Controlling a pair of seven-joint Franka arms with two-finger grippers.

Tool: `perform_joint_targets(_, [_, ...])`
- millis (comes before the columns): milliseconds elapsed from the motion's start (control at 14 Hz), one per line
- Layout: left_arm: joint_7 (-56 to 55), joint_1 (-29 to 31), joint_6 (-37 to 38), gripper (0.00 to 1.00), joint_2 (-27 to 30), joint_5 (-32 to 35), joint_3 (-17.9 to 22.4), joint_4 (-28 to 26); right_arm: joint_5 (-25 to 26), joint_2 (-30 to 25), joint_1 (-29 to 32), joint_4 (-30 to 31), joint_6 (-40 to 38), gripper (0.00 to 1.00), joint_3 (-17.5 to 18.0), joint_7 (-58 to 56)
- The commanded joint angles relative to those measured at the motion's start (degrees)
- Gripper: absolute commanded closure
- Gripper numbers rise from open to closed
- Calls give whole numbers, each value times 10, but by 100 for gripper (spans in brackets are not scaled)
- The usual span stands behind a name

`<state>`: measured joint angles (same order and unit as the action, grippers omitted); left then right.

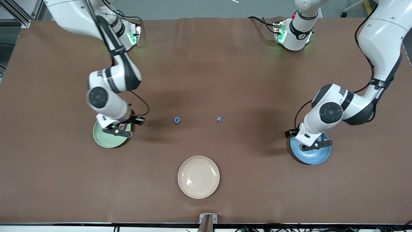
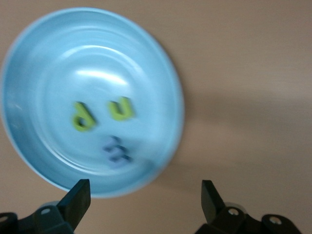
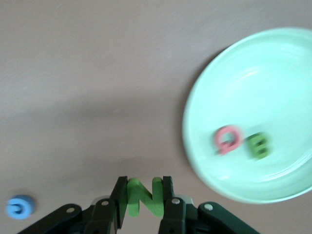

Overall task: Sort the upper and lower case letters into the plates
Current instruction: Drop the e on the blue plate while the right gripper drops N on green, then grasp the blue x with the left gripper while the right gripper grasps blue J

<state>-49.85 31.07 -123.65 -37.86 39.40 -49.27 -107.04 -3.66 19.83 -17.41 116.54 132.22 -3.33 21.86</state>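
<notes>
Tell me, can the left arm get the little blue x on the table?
Probably yes. The left gripper, jaws open and empty, is over the blue plate, and nothing lies between it and the blue x.

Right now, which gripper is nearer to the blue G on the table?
Right. The right gripper, holding the green N, is over the pale green plate beside the blue G; the left gripper is over the blue plate.

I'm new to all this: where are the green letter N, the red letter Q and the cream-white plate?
green letter N (image 3: 142, 196), right wrist view, its diagonal stroke.
red letter Q (image 3: 227, 139), right wrist view, its ring.
cream-white plate (image 1: 198, 190), front view, its rim.
</notes>
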Motion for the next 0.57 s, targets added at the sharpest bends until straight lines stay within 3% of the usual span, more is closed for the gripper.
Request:
perform_joint_targets(0, [-115, -67, 2, 0, -3, 0, -21, 3, 4, -3, 75, 17, 2, 99, 10, -100])
perform_joint_targets(286, [-270, -171, -24, 5, -40, 1, -16, 41, 6, 6, 141, 14, 17, 99, 10, -186])
perform_joint_targets(501, [-343, -244, -63, 13, -56, 1, 19, 55, 6, 27, 149, 17, 38, 98, 10, -191])
